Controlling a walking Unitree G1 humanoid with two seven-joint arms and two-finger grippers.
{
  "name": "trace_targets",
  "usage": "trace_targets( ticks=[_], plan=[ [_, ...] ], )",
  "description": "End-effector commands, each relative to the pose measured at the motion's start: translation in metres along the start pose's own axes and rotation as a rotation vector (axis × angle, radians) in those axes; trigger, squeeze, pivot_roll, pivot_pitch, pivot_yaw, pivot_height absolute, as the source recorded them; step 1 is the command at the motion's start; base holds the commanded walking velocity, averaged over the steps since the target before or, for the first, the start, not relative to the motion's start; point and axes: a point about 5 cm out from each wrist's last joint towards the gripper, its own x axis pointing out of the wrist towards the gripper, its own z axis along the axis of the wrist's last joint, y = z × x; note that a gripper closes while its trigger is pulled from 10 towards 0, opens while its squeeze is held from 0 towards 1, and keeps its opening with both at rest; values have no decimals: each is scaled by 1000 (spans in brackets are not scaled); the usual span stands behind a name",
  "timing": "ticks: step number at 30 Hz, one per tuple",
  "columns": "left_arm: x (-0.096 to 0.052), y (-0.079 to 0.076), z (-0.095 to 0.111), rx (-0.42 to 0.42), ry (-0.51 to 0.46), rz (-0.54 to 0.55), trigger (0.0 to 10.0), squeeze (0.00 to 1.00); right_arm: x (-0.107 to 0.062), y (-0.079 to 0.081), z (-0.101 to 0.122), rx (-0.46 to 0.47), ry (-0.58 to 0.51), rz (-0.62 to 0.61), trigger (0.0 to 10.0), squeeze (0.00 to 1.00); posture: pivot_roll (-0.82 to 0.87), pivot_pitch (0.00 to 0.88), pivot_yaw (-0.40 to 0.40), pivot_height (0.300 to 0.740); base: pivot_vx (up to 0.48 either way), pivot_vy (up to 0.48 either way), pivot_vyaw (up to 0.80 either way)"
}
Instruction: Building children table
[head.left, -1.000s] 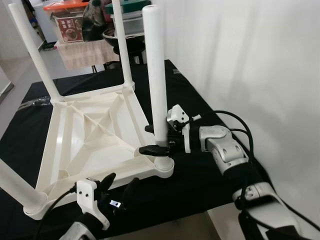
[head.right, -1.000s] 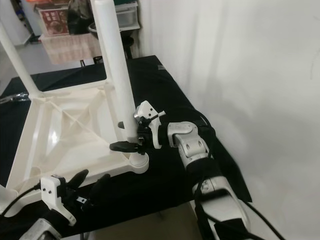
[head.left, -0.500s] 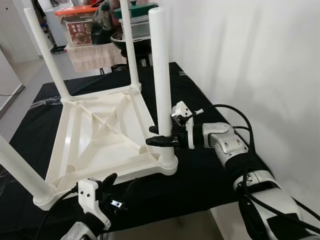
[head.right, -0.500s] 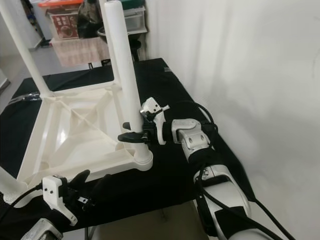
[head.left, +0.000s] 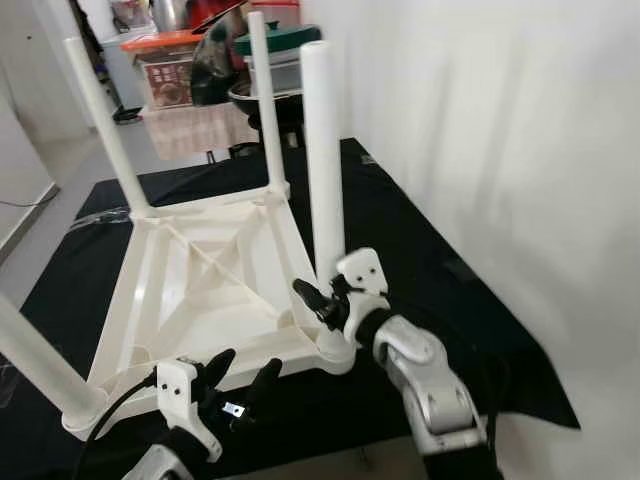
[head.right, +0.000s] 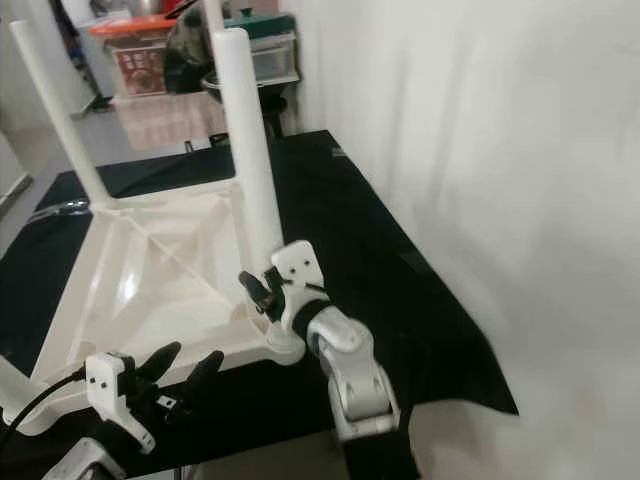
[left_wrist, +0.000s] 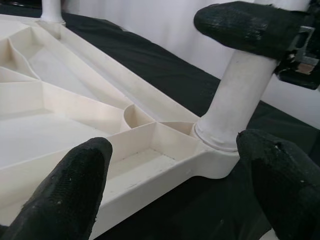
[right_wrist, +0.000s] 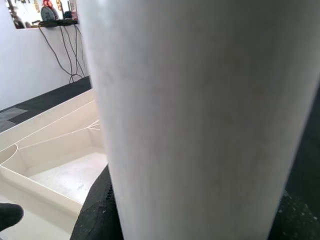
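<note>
While the children table (head.left: 205, 285) lies upside down on the black cloth (head.left: 420, 240), my right gripper (head.left: 322, 300) pinches the near right leg (head.left: 323, 160) low, just above its socket (head.left: 335, 345).

My left gripper (head.left: 240, 378) hovers with its fingers (left_wrist: 65, 195) spread apart, just in front of the table's near edge, touching nothing. Four white legs stand up from the corners, and this one looks seated in its corner, though I cannot tell if it is pushed fully home. I judge the plastic to be light, stiff and smooth, so the round leg may slip or turn between my pads. Holding low, near the socket, gives the best control; a hold high on the leg would lever it sideways. The frame rim (head.left: 140, 290) with its ribs is a good place for my left gripper to steady the table.
</note>
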Motion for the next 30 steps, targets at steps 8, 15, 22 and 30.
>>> trace_targets(
  ticks=[8,15,22,30],
  plan=[
    [1,1,0,14,1,8,10000,0,13,-10,-3,102,59,177,10000,1000,-4,0,42,740,0,0,0],
    [4,-2,-1,42,9,-2,10000,0,21,-27,31,-36,1,594,10000,0,20,0,32,740,0,0,0],
    [1,-18,-6,160,71,-96,10000,0,36,-45,46,-64,55,625,2627,0,48,0,19,740,0,0,0],
    [-10,-45,-20,196,170,-237,10000,0,37,-58,41,-49,84,565,0,0,44,0,25,740,0,0,0]
  ],
)
